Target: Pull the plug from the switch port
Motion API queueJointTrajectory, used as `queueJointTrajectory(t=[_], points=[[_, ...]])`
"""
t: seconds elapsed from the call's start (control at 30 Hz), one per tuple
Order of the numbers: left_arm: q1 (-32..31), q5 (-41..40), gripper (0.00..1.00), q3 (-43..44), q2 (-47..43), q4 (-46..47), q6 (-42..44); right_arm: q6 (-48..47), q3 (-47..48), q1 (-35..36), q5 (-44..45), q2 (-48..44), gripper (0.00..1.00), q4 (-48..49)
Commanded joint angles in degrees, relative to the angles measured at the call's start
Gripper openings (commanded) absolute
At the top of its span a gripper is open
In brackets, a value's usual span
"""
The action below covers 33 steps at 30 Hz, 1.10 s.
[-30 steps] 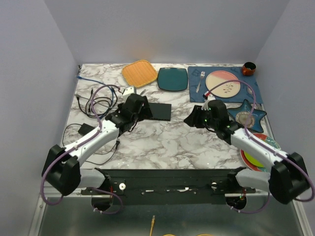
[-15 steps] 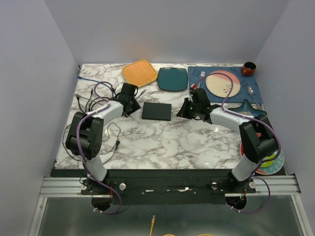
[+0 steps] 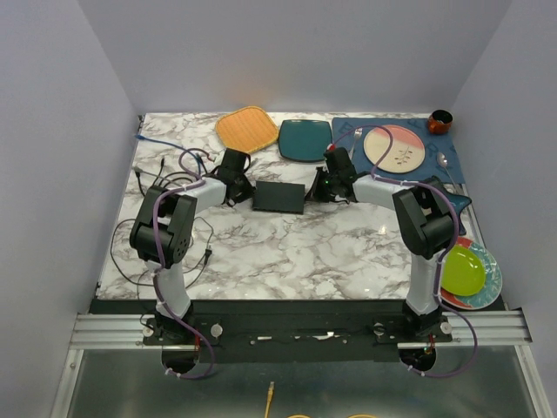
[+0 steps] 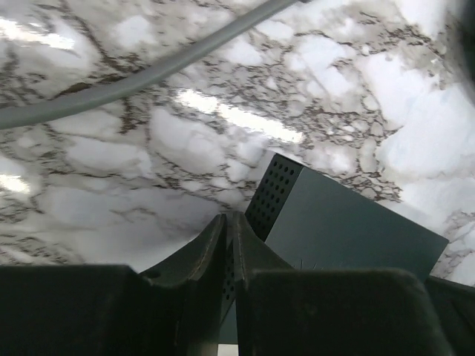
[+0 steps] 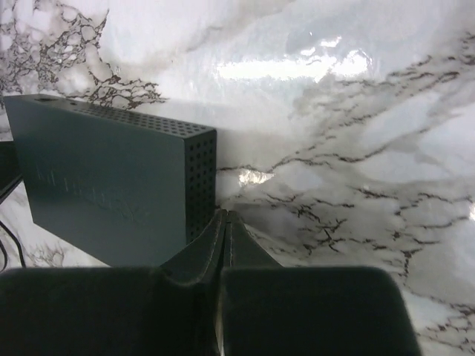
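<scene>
The nearer risk is on the left. The left gripper (image 4: 225, 222) has its fingers pressed together on nothing that shows, with the tips just beside a perforated end wall of the switch (image 3: 279, 197). A pull from here would likely come away bare, or nudge the thin box across the marble table (image 3: 287, 252). Neither the plug nor its port can be made out in any view. A grab aimed by guess could catch the grey cable (image 4: 148, 78) instead and strain it at the socket.

On the right, the right gripper (image 5: 224, 216) is likewise clenched with no object between its fingers, tips low beside the switch's other perforated end. As a brace it blocks sliding one way only, so the box could pivot or lift.

The switch lies flat mid-table, between the two grippers. The left arm is folded sharply, elbow toward the near edge and wrist reaching in past the loose cables (image 3: 174, 178). The right arm mirrors it, forearm stretched leftward to the switch's right end.
</scene>
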Motion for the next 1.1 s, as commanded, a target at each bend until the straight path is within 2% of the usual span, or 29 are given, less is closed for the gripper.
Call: queueJointTrajectory(t=[0.0, 0.2, 0.43, 0.63, 0.73, 0.77, 0.87, 0.9, 0.93, 0.97, 1.0, 1.07], points=[[-4.3, 2.3, 0.21, 0.2, 1.9, -0.2, 0.0, 0.8, 0.8, 0.0, -1.9, 1.2, 0.06, 0.0], [-8.5, 1.5, 0.21, -3.3, -2.7, 0.4, 0.8, 0.8, -8.9, 0.1, -2.5, -5.1, 0.06, 3.0], [-10.6, 1.9, 0.21, -11.8, -10.3, 1.6, 0.1, 0.5, -21.7, 0.7, -2.7, -14.5, 0.07, 6.7], [-11.5, -0.8, 0.22, -17.4, -17.6, 0.9, -0.9, 1.9, -27.4, 1.5, -2.6, -20.3, 0.07, 7.9], [-10.9, -5.0, 0.35, -16.1, -20.9, -2.5, 0.2, 0.0, -25.0, 1.5, 1.0, -23.8, 0.10, 4.7], [-10.1, -6.1, 0.51, -15.2, -21.7, -5.6, 0.7, -0.6, -24.1, 1.5, 2.0, -24.7, 0.12, 2.9], [-9.1, -12.7, 0.73, -11.4, -26.1, -12.2, 2.7, -2.9, -21.4, 1.4, 5.7, -30.7, 0.25, -1.4], [-8.7, -14.1, 0.77, -10.8, -29.2, -13.2, 3.4, -3.5, -21.0, 1.4, 6.4, -32.9, 0.33, -1.9], [-8.7, -15.3, 0.82, -9.9, -30.9, -13.9, 4.7, -5.4, -21.0, 1.5, 7.3, -36.7, 0.37, -2.3], [-8.7, -16.7, 0.96, -9.7, -32.5, -14.7, 5.5, -6.1, -21.1, 1.5, 7.7, -39.1, 0.41, -2.1], [-8.7, -18.2, 0.99, -9.6, -35.6, -15.3, 5.9, -6.8, -21.3, 1.7, 8.0, -41.0, 0.49, -2.0], [-8.7, -19.0, 0.99, -10.5, -38.3, -14.7, 6.8, -9.5, -21.4, 2.1, 8.2, -45.1, 0.56, -1.9]])
